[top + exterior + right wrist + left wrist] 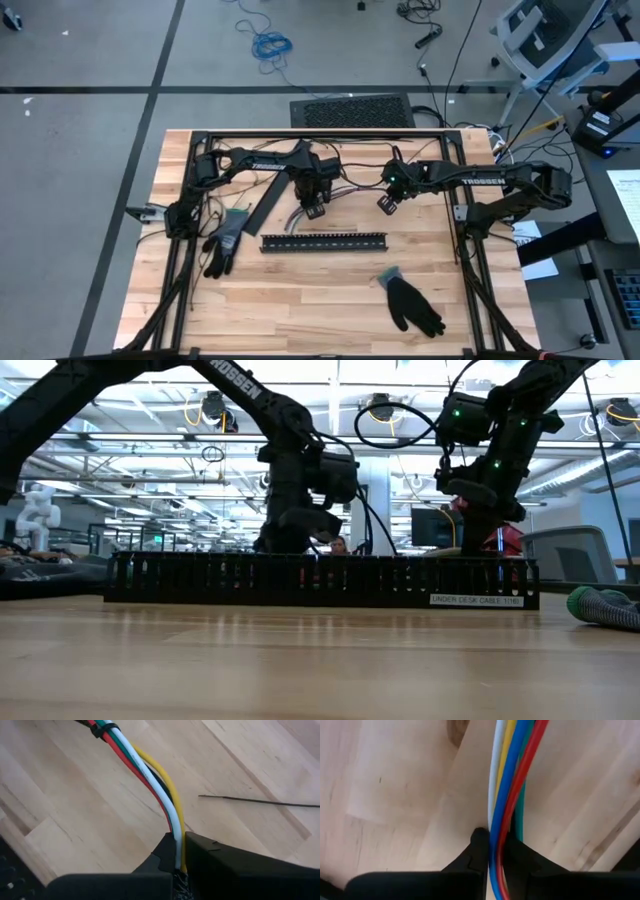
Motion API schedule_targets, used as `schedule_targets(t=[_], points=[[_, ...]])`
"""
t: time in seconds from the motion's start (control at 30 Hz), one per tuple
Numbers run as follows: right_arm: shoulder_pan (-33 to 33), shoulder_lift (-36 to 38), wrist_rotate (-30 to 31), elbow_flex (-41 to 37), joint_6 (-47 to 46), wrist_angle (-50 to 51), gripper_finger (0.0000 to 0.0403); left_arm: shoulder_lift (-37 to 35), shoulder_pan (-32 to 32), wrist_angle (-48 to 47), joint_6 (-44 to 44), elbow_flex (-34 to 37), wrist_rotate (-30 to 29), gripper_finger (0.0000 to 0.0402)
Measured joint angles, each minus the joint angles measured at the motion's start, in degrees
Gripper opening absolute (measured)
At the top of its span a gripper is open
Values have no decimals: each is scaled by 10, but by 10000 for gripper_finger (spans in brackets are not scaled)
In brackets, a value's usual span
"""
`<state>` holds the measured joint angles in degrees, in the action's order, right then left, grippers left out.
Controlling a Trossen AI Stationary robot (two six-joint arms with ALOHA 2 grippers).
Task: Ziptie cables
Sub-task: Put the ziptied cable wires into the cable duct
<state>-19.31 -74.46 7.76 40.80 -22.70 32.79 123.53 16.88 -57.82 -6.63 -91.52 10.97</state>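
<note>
The left tool (pixel 315 208) sits at the upper centre of the high view, above the wooden tabletop (pixel 300 300), and it is clenched on the cables (pixel 507 795), a bundle of thin flexible white, yellow, blue, red and green wires. In the left wrist view these wires run straight out from between the two dark fingers (pixel 477 845), which press against them from both sides.

The right tool (pixel 388 203) hangs just right of centre in the high view, level with the left one and near it. It is clenched on the other end of the same bundle: in the right wrist view the white, yellow, red and black wires (pixel 160 790) emerge from the closed gap between its fingers (pixel 167 847) and curve off to a black band (pixel 105 730) wrapped round them at the upper left of that frame. A single thin dark strand (pixel 260 801) lies on the wood at the right of the frame, apart from the bundle.

Below both tools in the high view a long black slotted strip (pixel 323 242) lies flat across the tabletop. A dark work glove with a grey-green cuff (pixel 225 240) lies left of it, and a second such glove (pixel 410 300) lies at the lower right.
</note>
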Motion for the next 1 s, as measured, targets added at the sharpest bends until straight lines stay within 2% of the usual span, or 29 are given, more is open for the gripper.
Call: schedule_targets(t=[0.4,0.63,0.77,0.9,1.0], points=[[-3,0,16,0,9,-11,4,2,7,12,10,-9,25,49],[-3,0,17,0,9,-14,4,2,6,27,100,-18,-29,49],[-3,0,17,0,9,-17,4,2,4,42,61,-18,-43,48],[-3,0,17,0,9,-20,4,4,6,61,69,-23,12,50],[-3,0,16,0,9,-31,4,4,7,59,70,-24,36,67]])
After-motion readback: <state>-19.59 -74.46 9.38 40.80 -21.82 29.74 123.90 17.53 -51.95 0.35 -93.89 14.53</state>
